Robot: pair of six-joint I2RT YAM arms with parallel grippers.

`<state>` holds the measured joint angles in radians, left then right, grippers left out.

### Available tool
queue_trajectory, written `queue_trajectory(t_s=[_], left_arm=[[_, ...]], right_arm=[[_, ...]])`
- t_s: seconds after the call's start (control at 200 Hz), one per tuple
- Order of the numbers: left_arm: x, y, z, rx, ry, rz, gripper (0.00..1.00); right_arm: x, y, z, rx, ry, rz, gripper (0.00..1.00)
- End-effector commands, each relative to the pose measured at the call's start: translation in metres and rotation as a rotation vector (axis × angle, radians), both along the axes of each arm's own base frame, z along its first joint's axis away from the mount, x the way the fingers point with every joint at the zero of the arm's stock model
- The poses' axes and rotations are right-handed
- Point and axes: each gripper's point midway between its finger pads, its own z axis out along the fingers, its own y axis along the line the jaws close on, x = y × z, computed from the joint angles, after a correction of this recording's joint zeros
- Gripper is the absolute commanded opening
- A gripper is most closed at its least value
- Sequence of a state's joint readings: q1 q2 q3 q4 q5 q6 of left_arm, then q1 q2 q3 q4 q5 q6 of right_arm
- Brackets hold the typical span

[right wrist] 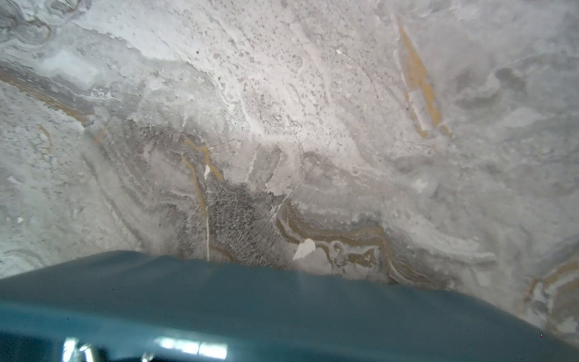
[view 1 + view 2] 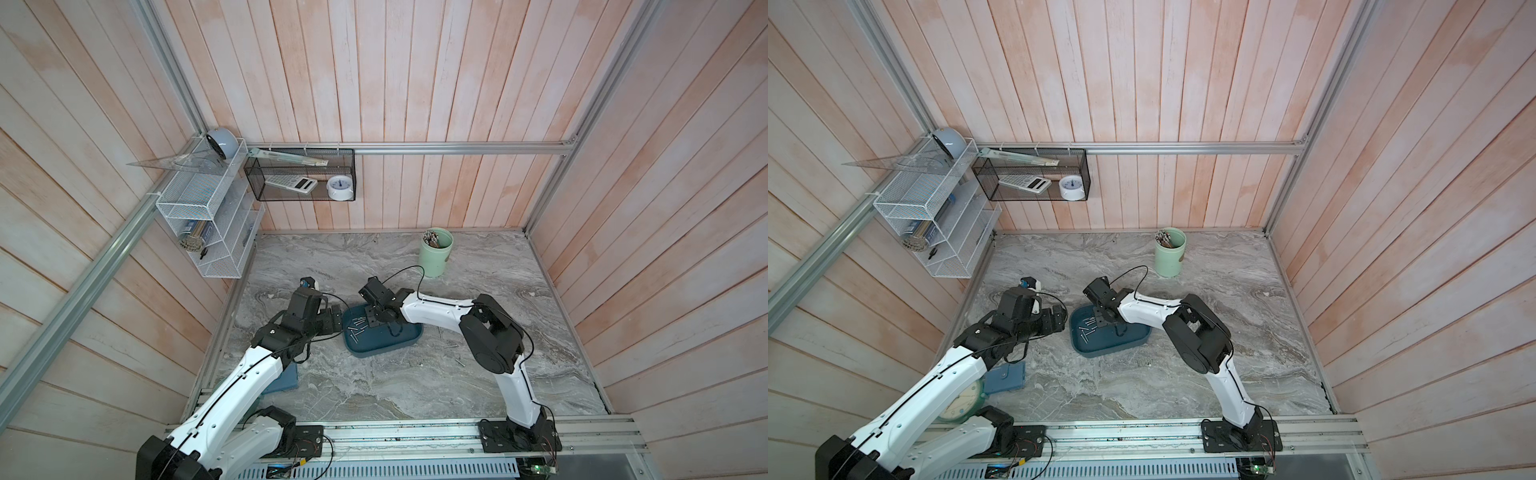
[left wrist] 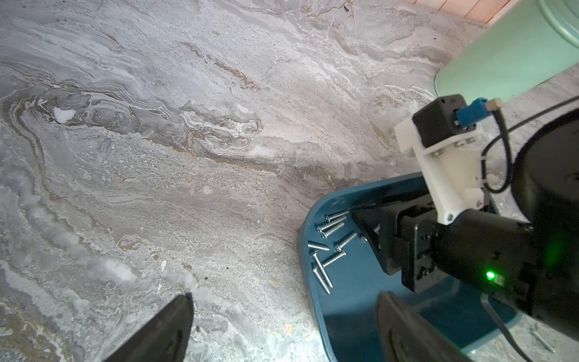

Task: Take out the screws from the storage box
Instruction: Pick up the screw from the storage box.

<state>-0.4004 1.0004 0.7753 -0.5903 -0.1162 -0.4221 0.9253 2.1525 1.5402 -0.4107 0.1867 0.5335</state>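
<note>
The storage box (image 2: pixel 405 341) is a shallow teal tray in the middle of the marble table, seen in both top views (image 2: pixel 1133 338). Several silver screws (image 2: pixel 356 328) lie loose in its left half (image 3: pixel 329 247). My right gripper (image 2: pixel 371 323) points down into the box beside them. Its fingers do not show in the right wrist view, which shows mostly the table and the box wall (image 1: pixel 282 297). My left gripper (image 3: pixel 285 316) stands open and empty at the box's left edge, one finger over the table and one over the box floor.
A few screws (image 2: pixel 449 345) lie on the table right of the box. A pale green cup (image 2: pixel 435 251) with sticks stands at the back. A blue flat object (image 2: pixel 1005 376) and a clock (image 2: pixel 959 399) lie under the left arm. Wire baskets (image 2: pixel 299 174) hang on the walls.
</note>
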Motion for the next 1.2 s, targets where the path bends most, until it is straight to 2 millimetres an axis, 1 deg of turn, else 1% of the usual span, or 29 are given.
queue_trajectory(t_s=[0.0, 0.17, 0.315, 0.5, 0.625, 0.77, 0.835, 0.94, 1.01, 1.075, 1.195], left_arm=[[0.001, 0.002, 0.005, 0.009, -0.027, -0.001, 0.96], [0.001, 0.002, 0.005, 0.008, -0.026, -0.002, 0.96], [0.001, 0.002, 0.004, 0.009, -0.026, 0.000, 0.96], [0.001, 0.002, 0.004, 0.009, -0.027, 0.000, 0.96], [0.001, 0.002, 0.004, 0.009, -0.024, -0.001, 0.96], [0.001, 0.001, 0.003, 0.006, -0.022, -0.002, 0.96], [0.002, 0.000, 0.004, 0.004, -0.026, -0.005, 0.96], [0.002, 0.000, 0.004, 0.002, -0.023, -0.007, 0.96], [0.001, 0.000, 0.004, 0.002, -0.025, -0.007, 0.96], [0.001, 0.000, 0.004, 0.002, -0.024, -0.006, 0.96], [0.001, -0.001, 0.003, -0.001, -0.020, -0.010, 0.96]], right_arm=[[-0.018, -0.020, -0.021, -0.095, 0.074, -0.044, 0.57], [-0.018, -0.019, -0.001, -0.068, 0.074, -0.072, 0.59], [-0.017, -0.013, 0.018, -0.028, 0.078, -0.088, 0.59], [-0.021, -0.020, 0.040, 0.008, 0.078, -0.149, 0.61], [-0.025, -0.025, 0.047, 0.024, 0.091, -0.187, 0.62], [-0.031, -0.032, 0.044, 0.025, 0.131, -0.258, 0.63], [-0.036, -0.031, 0.037, 0.038, 0.166, -0.286, 0.63], [-0.040, -0.034, 0.026, 0.035, 0.206, -0.363, 0.63], [-0.038, -0.034, 0.020, 0.030, 0.213, -0.392, 0.61], [-0.034, -0.033, 0.020, 0.029, 0.210, -0.412, 0.59], [-0.030, -0.026, 0.016, 0.029, 0.219, -0.426, 0.57]])
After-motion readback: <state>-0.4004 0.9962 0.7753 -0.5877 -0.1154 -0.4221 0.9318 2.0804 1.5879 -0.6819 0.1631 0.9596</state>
